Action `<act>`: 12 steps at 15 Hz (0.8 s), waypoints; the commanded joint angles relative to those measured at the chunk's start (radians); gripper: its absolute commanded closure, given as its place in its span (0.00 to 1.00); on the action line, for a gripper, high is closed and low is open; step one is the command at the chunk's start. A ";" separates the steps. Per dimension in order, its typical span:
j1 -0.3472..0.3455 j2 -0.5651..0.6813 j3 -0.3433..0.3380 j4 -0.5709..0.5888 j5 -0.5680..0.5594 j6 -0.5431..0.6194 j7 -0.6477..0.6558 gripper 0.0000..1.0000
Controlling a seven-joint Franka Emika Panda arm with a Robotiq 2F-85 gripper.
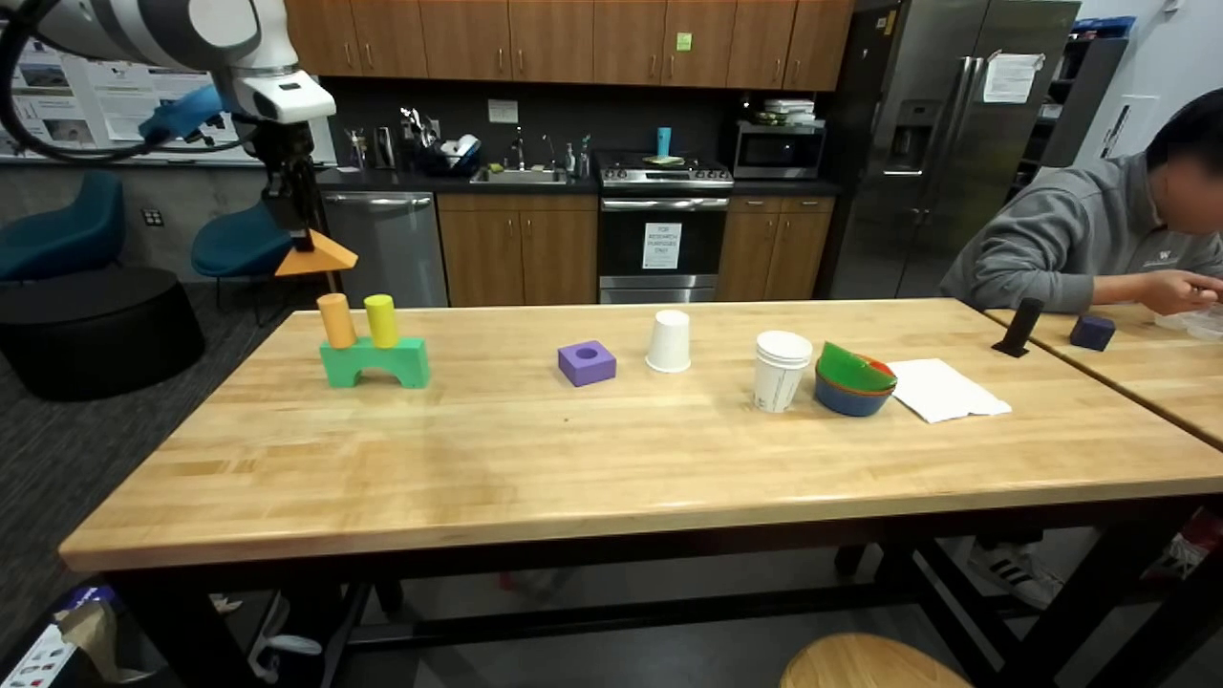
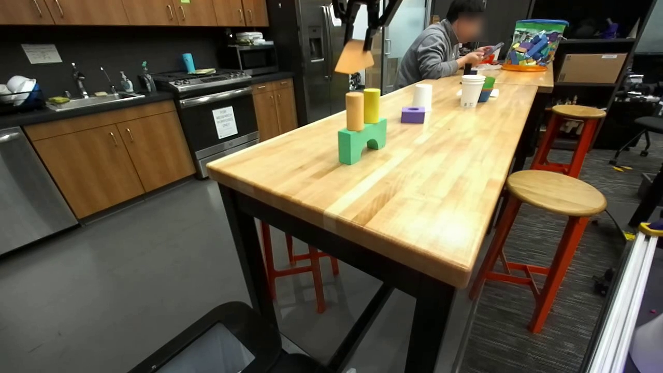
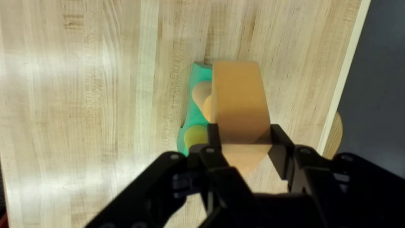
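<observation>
Seen from here, the bench (image 1: 497, 454) has a flat top of pale, striped wood with rounded edges, mounted on a black frame. Seated directly on it, in order from one end: a green arch (image 1: 375, 354), feet down; a purple block (image 1: 590, 369), hole up; a white cup (image 1: 669, 342), inverted; a cup stack (image 1: 781, 375), upright; just beside it, nested bowls (image 1: 853, 394), blue lowermost; a white sheet (image 1: 946, 390); a black stand (image 1: 1019, 327) near the opposite end.
</observation>
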 commanded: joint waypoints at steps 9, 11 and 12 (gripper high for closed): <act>0.003 0.021 -0.021 0.002 -0.004 0.006 0.009 0.84; 0.001 0.022 -0.027 -0.001 -0.003 0.008 0.015 0.84; 0.000 0.022 -0.031 -0.001 -0.003 0.007 0.021 0.84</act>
